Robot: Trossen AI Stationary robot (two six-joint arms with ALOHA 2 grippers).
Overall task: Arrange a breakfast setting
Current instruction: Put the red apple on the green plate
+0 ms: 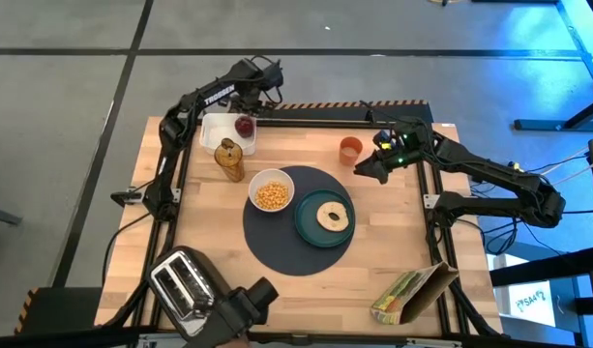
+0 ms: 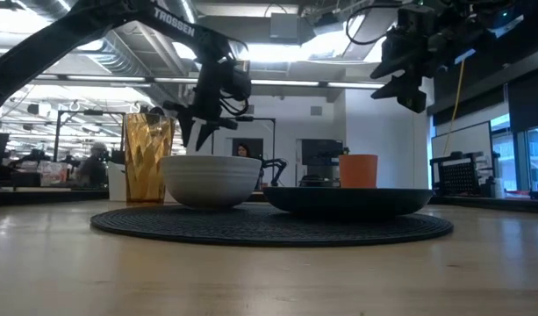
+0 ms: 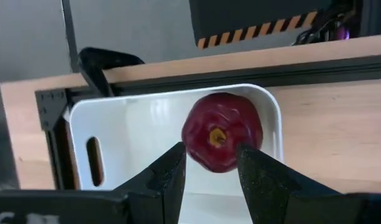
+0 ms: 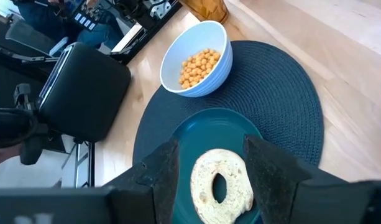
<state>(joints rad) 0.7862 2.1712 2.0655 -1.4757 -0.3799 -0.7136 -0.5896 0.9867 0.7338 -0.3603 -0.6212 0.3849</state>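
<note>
A red fruit (image 3: 221, 138) lies in a white tray (image 3: 131, 127) at the table's far left. My left gripper (image 3: 212, 163) hangs open just above it, pointing steeply down, one finger to each side of the fruit; I see no touch. On the round dark-grey mat (image 1: 277, 246) stand a white bowl (image 1: 271, 191) of yellow cereal (image 4: 198, 67) and a teal plate (image 1: 309, 224) with a bagel (image 1: 333, 217). A small orange cup (image 1: 350, 149) stands beyond the mat. My right gripper (image 1: 366, 174) hovers open beside the cup, well above the table.
An amber glass (image 1: 229, 160) stands between the tray and the bowl. A silver toaster (image 1: 183, 282) sits at the near left corner and a yellow-green cereal bag (image 1: 412, 295) lies at the near right. Bare wood shows to the mat's right and near side.
</note>
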